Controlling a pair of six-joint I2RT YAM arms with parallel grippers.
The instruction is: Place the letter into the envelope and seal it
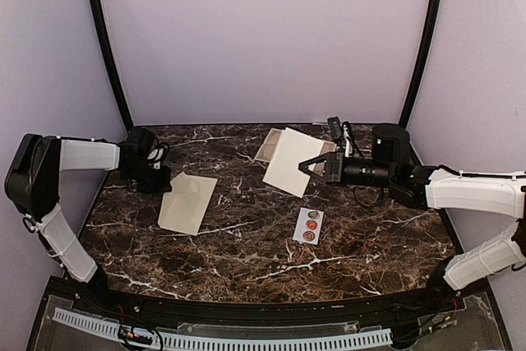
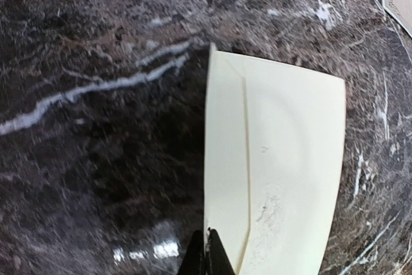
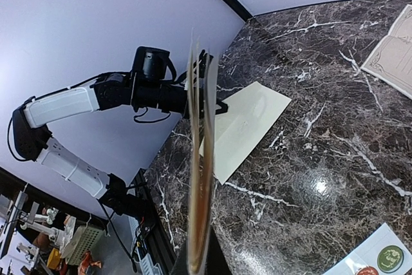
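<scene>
Envelope [image 1: 187,201] lies flat on the marble table [image 1: 246,252], left of centre, flap side up. Left gripper [image 1: 160,178] is clamped tight on the envelope's far-left corner. In the wrist view its fingertips [image 2: 207,252] meet right on the envelope's [image 2: 277,178] left edge. Right gripper [image 1: 306,165] pinches a plain cream letter sheet [image 1: 289,160], held above a tan bordered sheet [image 1: 268,144], well apart from the envelope. Sticker strip [image 1: 308,224] lies near centre.

Left claw [image 2: 206,254], right claw [image 1: 306,165] apparently clamped.
</scene>
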